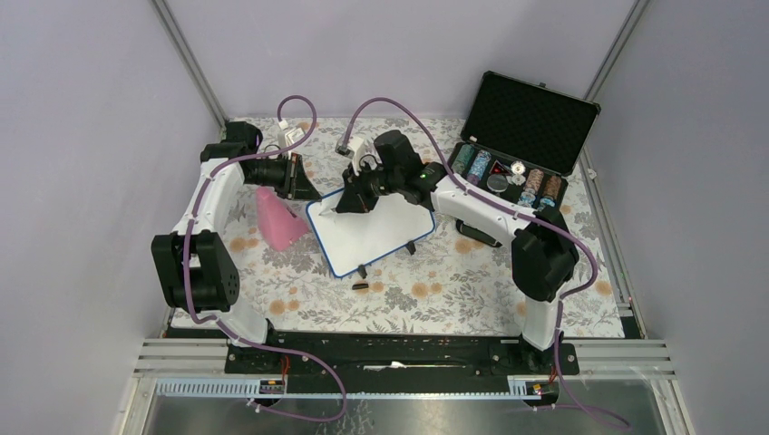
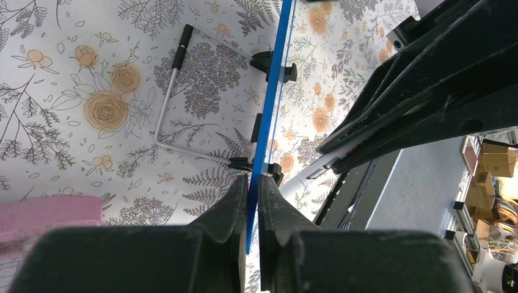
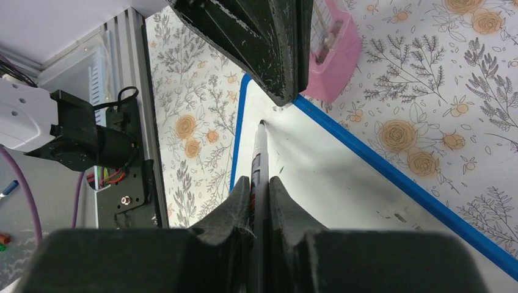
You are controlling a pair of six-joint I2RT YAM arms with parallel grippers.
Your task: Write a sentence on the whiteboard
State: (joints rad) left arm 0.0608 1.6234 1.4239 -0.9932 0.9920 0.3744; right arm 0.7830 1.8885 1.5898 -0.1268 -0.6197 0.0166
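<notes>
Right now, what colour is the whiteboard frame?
Blue: the thin frame of the small rectangular white board. Best in the right wrist view.

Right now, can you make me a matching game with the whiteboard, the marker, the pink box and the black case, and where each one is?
Things:
1. whiteboard
2. marker
3. pink box
4. black case

Places:
A. lid up, at the far right corner of the table
B. gripped in the right jaws
C. its blue edge pinched in the left jaws
D. on the table, just left of the whiteboard

Pairs: 1-C, 2-B, 3-D, 4-A
</notes>
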